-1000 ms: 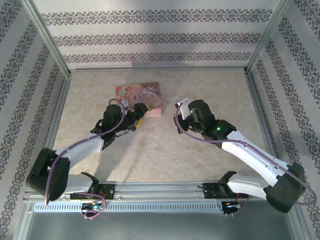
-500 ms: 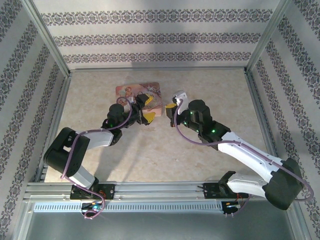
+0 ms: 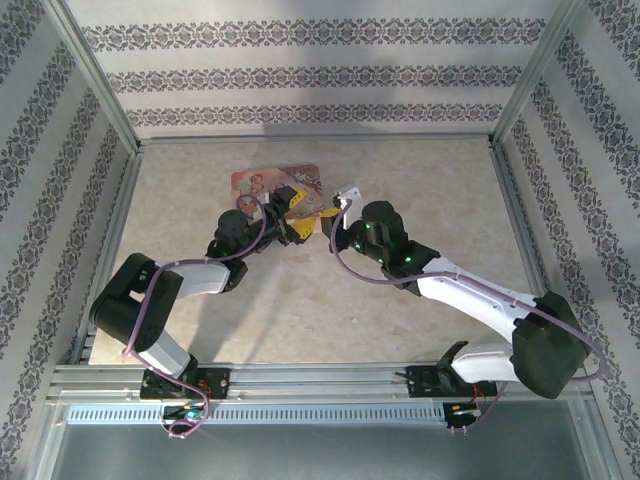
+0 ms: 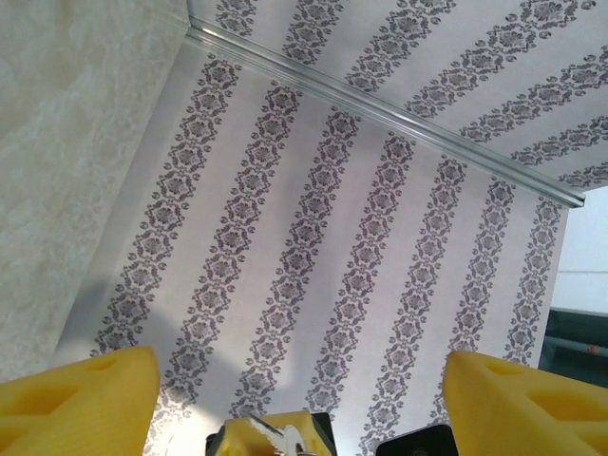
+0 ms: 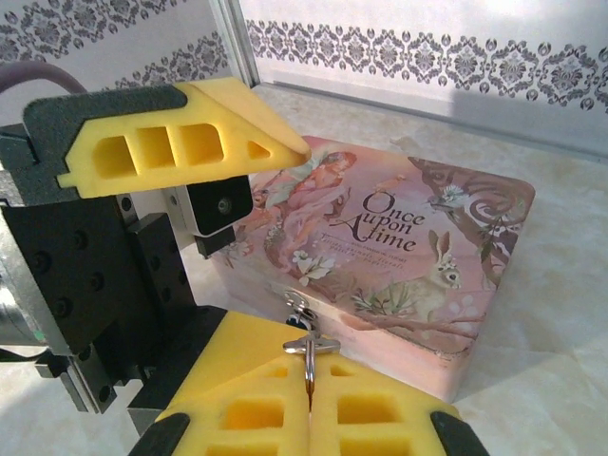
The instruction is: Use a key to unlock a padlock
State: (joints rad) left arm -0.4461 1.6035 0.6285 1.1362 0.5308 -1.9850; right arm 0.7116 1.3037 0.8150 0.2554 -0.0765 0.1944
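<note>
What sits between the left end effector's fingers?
The right end effector, shut on the silvery key, low between the left end effector's wide-open fingers, in the left wrist view.

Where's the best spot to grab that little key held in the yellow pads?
Probably the key by its ringed head: it juts clear of the right end effector, whose pads pinch the shaft. Come from the pink tin side, where nothing covers it.

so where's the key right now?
Right wrist view: the key sits pinched between the right gripper's shut yellow fingers, just in front of the pink tin's near wall.
</note>
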